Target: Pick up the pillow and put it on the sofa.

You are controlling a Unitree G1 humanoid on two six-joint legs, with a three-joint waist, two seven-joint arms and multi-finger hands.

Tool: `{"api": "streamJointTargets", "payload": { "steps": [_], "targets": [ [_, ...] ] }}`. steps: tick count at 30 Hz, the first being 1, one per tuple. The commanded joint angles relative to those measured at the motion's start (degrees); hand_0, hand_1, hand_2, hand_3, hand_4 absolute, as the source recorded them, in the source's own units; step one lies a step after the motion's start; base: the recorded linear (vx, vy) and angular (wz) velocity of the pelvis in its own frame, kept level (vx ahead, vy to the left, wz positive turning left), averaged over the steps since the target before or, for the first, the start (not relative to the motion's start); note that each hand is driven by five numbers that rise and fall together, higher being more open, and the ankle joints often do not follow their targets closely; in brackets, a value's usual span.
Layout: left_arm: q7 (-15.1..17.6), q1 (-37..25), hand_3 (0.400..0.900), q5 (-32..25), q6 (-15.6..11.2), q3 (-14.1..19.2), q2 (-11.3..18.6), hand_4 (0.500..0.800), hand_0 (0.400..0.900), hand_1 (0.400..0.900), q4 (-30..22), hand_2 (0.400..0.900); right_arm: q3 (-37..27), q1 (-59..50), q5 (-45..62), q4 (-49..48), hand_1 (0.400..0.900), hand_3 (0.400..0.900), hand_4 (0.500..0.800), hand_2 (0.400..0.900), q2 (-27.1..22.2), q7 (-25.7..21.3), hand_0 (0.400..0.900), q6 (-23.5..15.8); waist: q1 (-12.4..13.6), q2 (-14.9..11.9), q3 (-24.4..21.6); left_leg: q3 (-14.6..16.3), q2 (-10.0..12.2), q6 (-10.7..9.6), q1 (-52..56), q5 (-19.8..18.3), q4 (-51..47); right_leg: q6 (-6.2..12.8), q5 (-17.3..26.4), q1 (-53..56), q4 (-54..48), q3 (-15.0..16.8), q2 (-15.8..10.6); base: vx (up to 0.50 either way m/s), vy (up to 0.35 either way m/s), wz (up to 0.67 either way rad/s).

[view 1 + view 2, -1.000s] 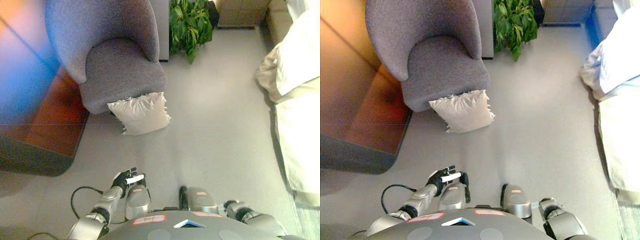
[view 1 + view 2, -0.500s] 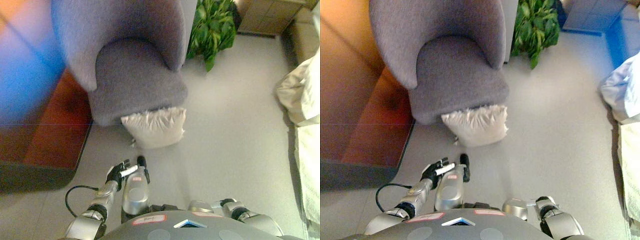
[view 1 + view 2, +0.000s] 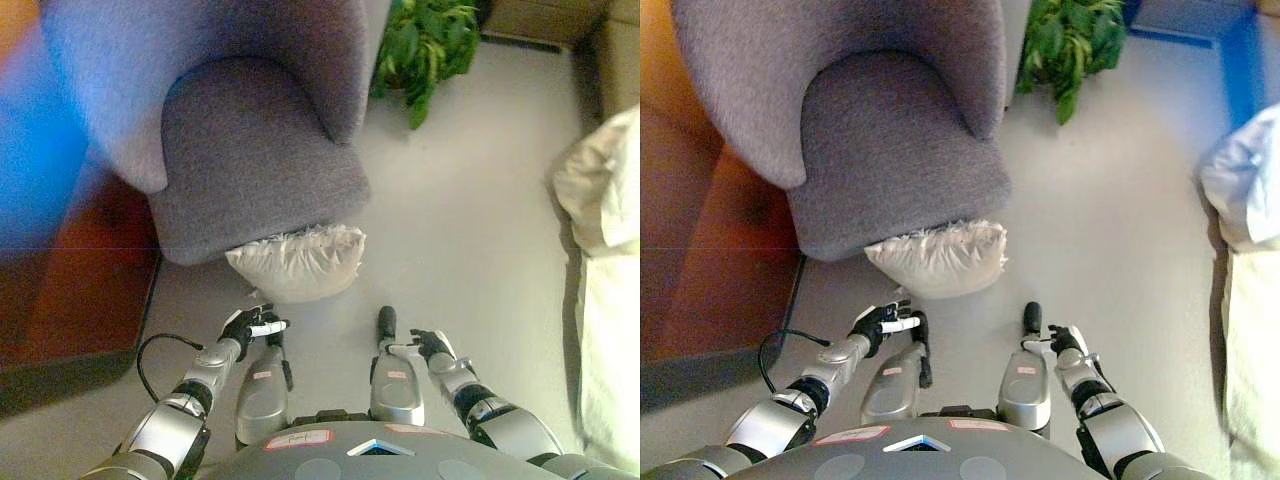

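A pale grey floor (image 3: 1110, 230) fills the room. A leafy green potted plant (image 3: 1068, 40) stands at the top, just right of the grey armchair. On the left stands a reddish-brown piece of furniture with a dark edge. White bedding (image 3: 600, 240) hangs down along the right side, with beige furniture (image 3: 540, 18) beyond it
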Motion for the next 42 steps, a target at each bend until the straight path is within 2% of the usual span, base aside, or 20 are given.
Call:
{"api": "streamJointTargets", "payload": {
  "steps": [1,3,7,9,13,18,21,23,25,29,36,42],
  "targets": [
    [0.6,0.9,0.9,1.0,-2.1,1.2,2.7,0.8,0.9,0.9,-3.1,0.9,3.4,-1.5,-9.7,0.7,0.9,0.9,0.8,0.9,-5.0,-7.5,0.9,-3.4,1.3,-1.0,2.3,-2.3,4.7,-0.7,2.4,-8.3,8.3,2.2,1.5,-6.1,8.4,2.9,-5.6,0.3,-0.24,0.59],
    [-1.5,-0.2,0.9,4.5,-4.5,-0.9,2.4,0.8,0.9,0.9,-2.5,0.9,4.3,-5.0,-11.6,1.3,0.9,0.9,0.8,0.9,-6.5,-7.7,0.9,-4.1,2.4,-0.1,3.2,-3.2,5.5,-2.1,2.9,-5.6,3.9,2.63,1.8,-4.3,5.6,1.4,-5.4,0.16,-0.176,0.46],
    [-3.2,-5.7,0.9,2.6,-4.8,-5.5,2.5,0.8,0.9,0.9,-1.5,0.9,7.2,-16.3,-10.3,1.7,0.9,0.9,0.8,0.9,-8.9,-7.9,0.9,-0.3,4.0,1.9,6.6,-5.1,5.5,-3.7,0.2,-2.7,0.6,2.93,1.8,-7.0,5.7,-1.3,-6.4,-0.04,-0.08,0.35],
    [-3.9,-7.3,0.9,0.5,-4.2,-6.7,3.1,0.8,0.9,0.9,-2.6,0.9,7.8,-22.7,-6.2,2.2,0.9,0.9,0.8,0.9,-11.6,-4.4,0.9,1.8,5.0,3.1,8.7,-6.4,5.0,-4.0,-1.8,-2.1,0.8,3.08,1.5,-9.1,7.6,-2.1,-7.1,0.02,-0.065,0.28],
    [-5.2,-8.3,0.9,0.0,-3.6,-7.6,4.4,0.8,0.9,0.9,-5.5,0.9,7.5,-30.3,-3.5,3.5,0.9,0.9,0.8,0.9,-16.4,-0.3,0.9,2.7,7.0,5.2,11.2,-7.3,4.2,-4.0,-4.3,-1.3,0.2,3.24,0.7,-11.5,9.6,-3.5,-8.2,0.02,-0.054,0.3],
    [-5.5,-8.3,0.9,-2.5,-3.5,-8.8,5.7,0.8,0.9,0.9,-10.3,0.9,8.8,-38.0,-0.5,3.8,0.9,0.9,0.8,0.9,-20.9,3.1,0.9,3.9,9.1,7.3,14.2,-8.6,2.2,-3.4,-9.0,-0.8,1.6,3.21,-0.6,-15.6,13.5,-3.6,-9.3,-0.02,-0.016,0.28],
    [-4.9,-7.1,0.9,-4.1,-4.7,-9.7,6.5,0.8,0.9,0.9,-13.6,0.9,9.4,-41.2,1.6,3.6,0.9,0.9,0.8,0.9,-23.1,4.7,0.9,4.0,10.3,8.6,14.7,-8.8,1.5,-3.2,-12.1,-0.3,2.3,3.05,-1.1,-18.2,15.0,-3.9,-9.7,-0.02,0.03,0.14],
    [-4.7,-6.2,0.9,-5.1,-5.0,-10.1,7.3,0.8,0.9,0.9,-15.8,0.9,9.2,-42.2,2.9,3.1,0.9,0.9,0.8,0.9,-23.4,4.3,0.9,4.1,11.4,9.8,14.7,-8.7,1.4,-2.6,-14.4,0.1,3.1,1.99,-4.1,-20.7,20.9,-4.0,-8.9,-0.02,0.073,0.06],
    [-4.7,-5.1,0.9,-5.8,-5.6,-10.5,7.8,0.8,0.9,0.9,-17.5,0.9,9.1,-42.9,3.2,2.9,0.9,0.9,0.8,0.9,-24.1,4.4,0.9,3.7,11.9,10.4,14.7,-9.4,0.5,-2.5,-16.2,-0.1,4.5,1.66,-4.7,-22.6,22.4,-4.0,-8.9,0.01,0.018,0.15],
    [-4.7,-3.5,0.9,-8.7,-7.9,-10.9,8.1,0.8,0.9,0.9,-19.9,0.9,9.9,-45.9,3.8,2.7,0.9,0.9,0.8,0.9,-25.5,4.8,0.9,4.3,12.7,11.7,14.7,-9.4,-0.1,-2.2,-19.1,0.5,4.5,1.36,-4.8,-24.8,22.2,-4.3,-8.9,-0.01,0.052,0.03],
    [-4.2,-1.5,0.9,-12.2,-9.9,-11.6,8.5,0.8,0.9,0.9,-24.4,0.9,11.4,-52.0,1.8,2.9,0.9,0.9,0.8,0.9,-27.5,6.3,0.9,5.3,13.6,14.3,14.7,-9.0,-1.1,-2.1,-23.2,2.1,3.4,1.51,-3.9,-28.6,21.1,-3.8,-8.6,-0.01,0.063,-0.03],
    [-4.3,0.8,0.9,-17.5,-11.7,-11.8,9.3,0.8,0.9,0.9,-29.1,0.9,13.4,-55.6,-1.0,2.1,0.9,0.9,0.8,0.9,-29.4,7.6,0.9,6.8,14.2,16.4,14.7,-8.7,-1.8,-2.1,-27.5,2.9,3.6,1.45,-4.2,-32.9,22.0,-3.1,-8.6,-0.01,0.068,-0.01]
  ]
}}
